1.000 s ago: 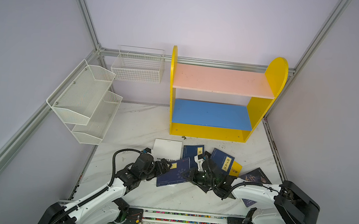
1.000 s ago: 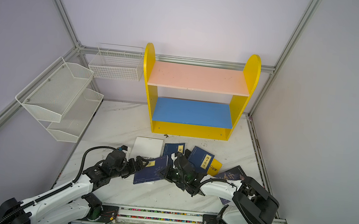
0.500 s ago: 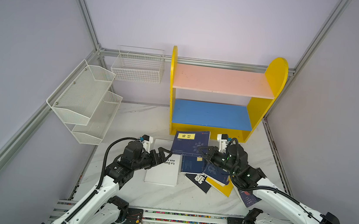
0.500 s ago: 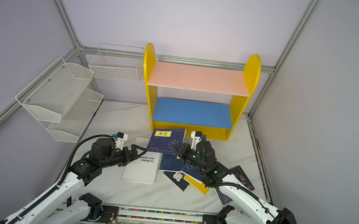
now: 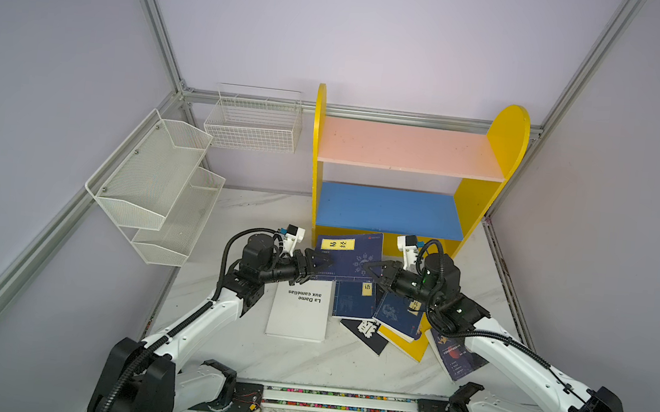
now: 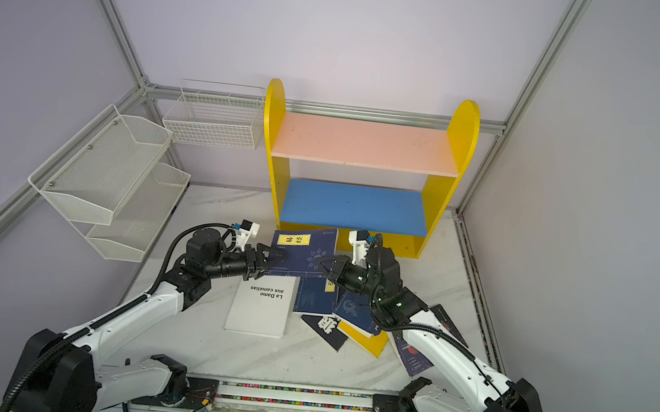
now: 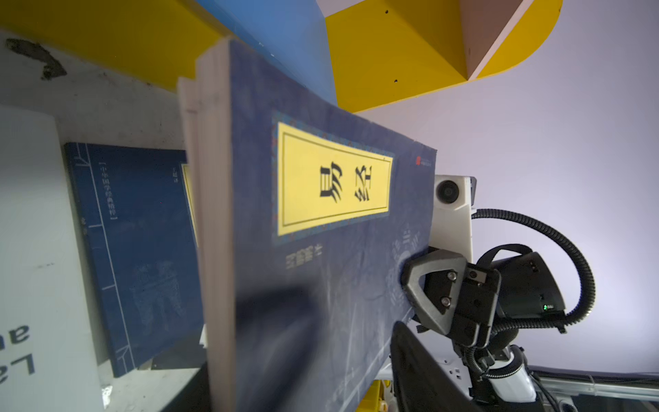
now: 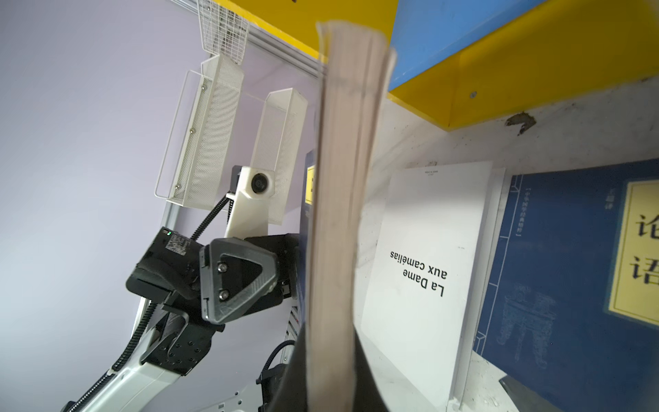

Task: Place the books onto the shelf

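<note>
A navy book (image 5: 350, 255) with a yellow title label hangs over the table in front of the shelf (image 5: 409, 148), cover up. My right gripper (image 5: 369, 269) is shut on its right edge, where its page block (image 8: 338, 178) runs between the jaws. My left gripper (image 5: 324, 263) straddles the book's left edge, jaws half closed, with a gap still showing beside the cover (image 7: 321, 214). On the table lie the white book (image 5: 300, 312), two navy books (image 5: 353, 301), a black one (image 5: 365, 332), a yellow one (image 5: 414, 345) and a dark-blue one (image 5: 452, 353).
A white mesh rack (image 5: 155, 184) hangs on the left wall, with a white wire basket (image 5: 253, 124) on the back wall beside the shelf. The pink board and the blue board (image 5: 390, 211) are bare. A rail (image 5: 341, 400) runs along the table's front edge.
My left gripper has moved right from beside the white book to the raised navy book's left edge, and its jaws have narrowed. The right gripper still holds that book.
</note>
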